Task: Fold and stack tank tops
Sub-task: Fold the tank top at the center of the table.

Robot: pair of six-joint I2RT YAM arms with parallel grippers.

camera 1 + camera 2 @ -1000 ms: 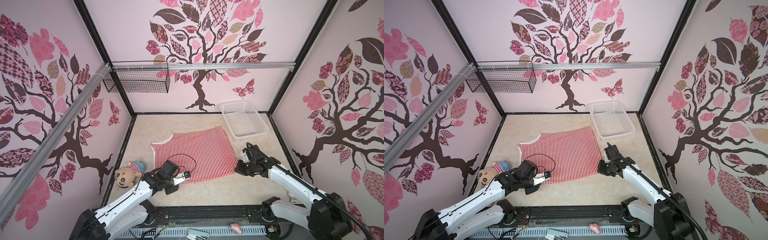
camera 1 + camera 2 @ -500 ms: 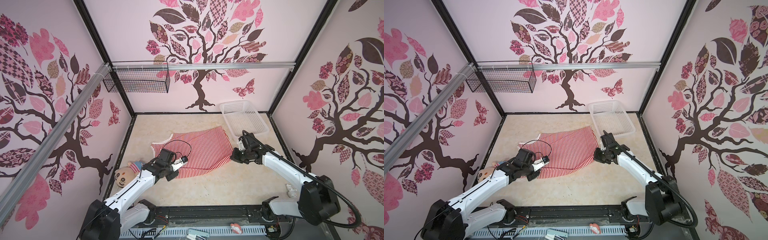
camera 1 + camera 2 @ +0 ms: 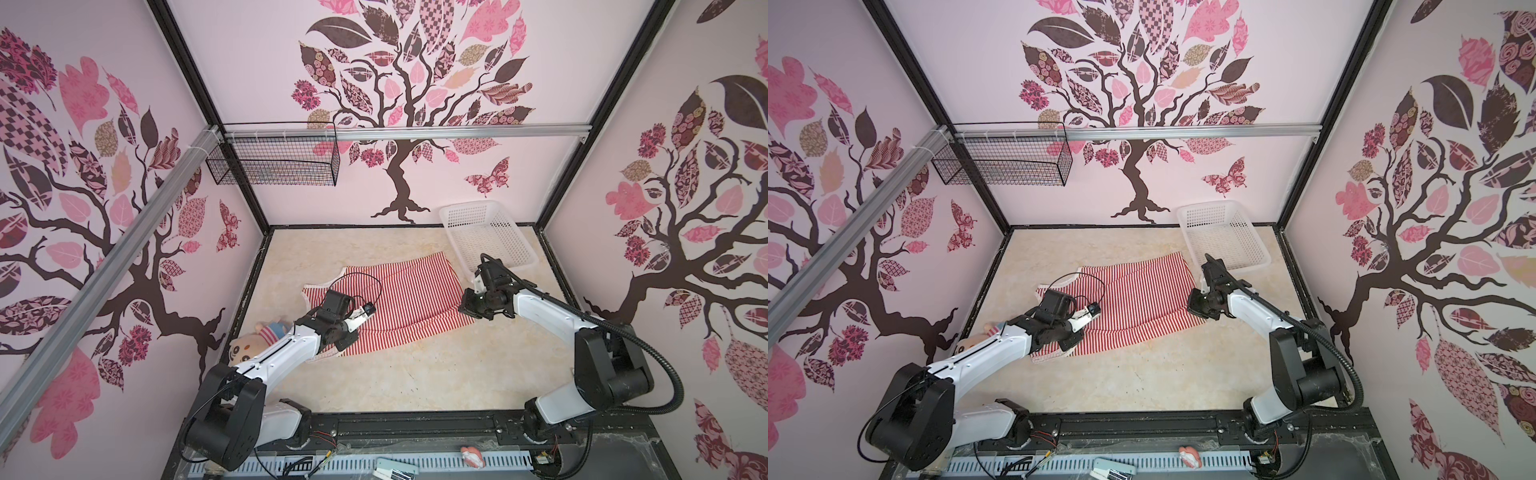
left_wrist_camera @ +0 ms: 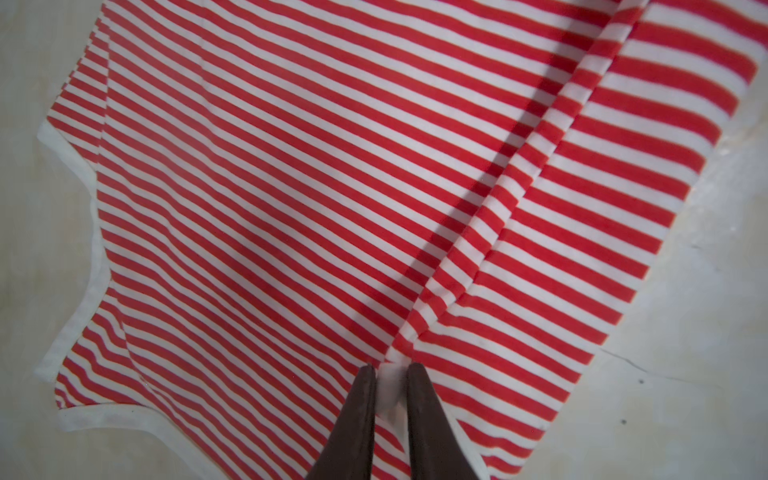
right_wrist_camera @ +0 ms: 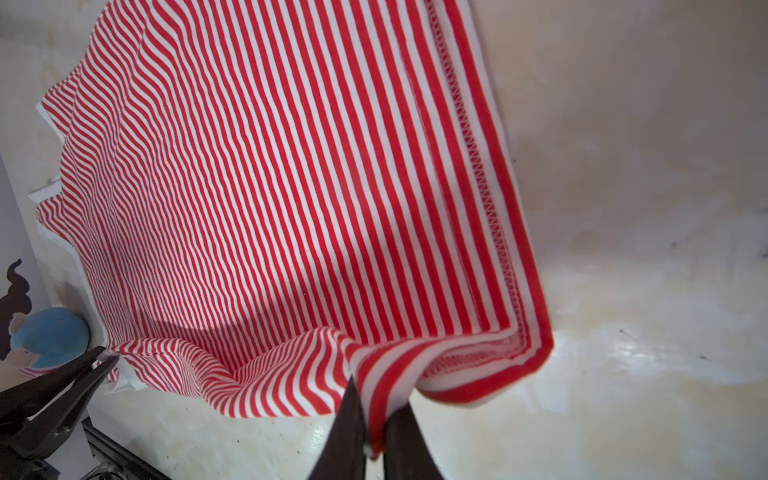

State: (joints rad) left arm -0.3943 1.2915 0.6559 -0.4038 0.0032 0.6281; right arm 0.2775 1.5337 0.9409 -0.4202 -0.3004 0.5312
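One red-and-white striped tank top (image 3: 399,291) (image 3: 1133,297) lies across the middle of the beige table in both top views. My left gripper (image 3: 345,338) (image 4: 391,374) is part open around its white trim at the near-left side. The near-right hem corner is pinched in my right gripper (image 3: 467,306) (image 5: 374,409), which is shut on it. In the right wrist view the tank top (image 5: 270,187) hangs raised off the table along its near edge, sagging between both grippers. A tight ridge runs from the left jaws across the tank top (image 4: 291,187).
A white perforated basket (image 3: 486,237) stands at the back right, close behind the right gripper. A plush toy (image 3: 257,338) lies by the left wall beside the left arm. A black wire basket (image 3: 274,160) hangs on the back wall.
Both grippers have moved away from the table's front edge toward the back, taking the tank top's near edge along with them. The right one has stayed shut, the left one part open.
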